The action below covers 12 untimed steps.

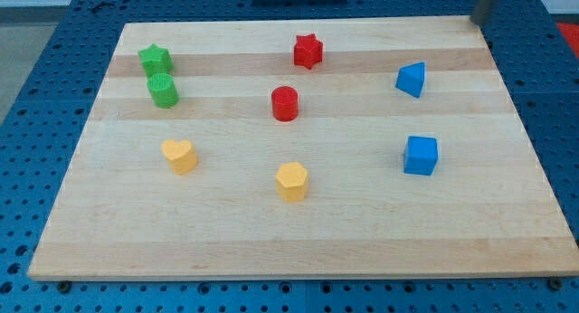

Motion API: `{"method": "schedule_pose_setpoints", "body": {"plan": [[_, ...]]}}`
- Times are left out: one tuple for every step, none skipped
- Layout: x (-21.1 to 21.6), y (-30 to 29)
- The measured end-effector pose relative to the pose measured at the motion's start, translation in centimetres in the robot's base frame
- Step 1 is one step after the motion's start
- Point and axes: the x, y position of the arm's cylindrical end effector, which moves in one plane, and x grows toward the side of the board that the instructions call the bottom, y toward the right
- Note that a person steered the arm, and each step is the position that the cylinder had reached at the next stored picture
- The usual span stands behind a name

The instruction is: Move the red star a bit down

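Observation:
The red star (308,51) lies on the wooden board (298,241) near the view's top, just right of centre. A red cylinder (284,103) stands below it, slightly to the left. My tip (478,20) shows at the view's top right, at the board's far right corner, well to the right of the red star and touching no block.
A green star (155,58) and a green cylinder (164,90) sit close together at the upper left. A yellow heart (179,156) and a yellow hexagon (291,181) lie lower down. Two blue blocks (411,79) (421,156) stand at the right.

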Motion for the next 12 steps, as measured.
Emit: {"method": "schedule_pose_setpoints", "body": {"plan": [[0.0,-4.9],[-0.1,-9.4],[-0.1,-13.6],[0.1,-16.8],[1.1,-20.0],[1.3,-22.8],[1.4,-23.0],[2.3,-23.0],[3.1,-24.1],[3.1,-27.2],[3.9,-27.4],[4.4,-27.1]]}}
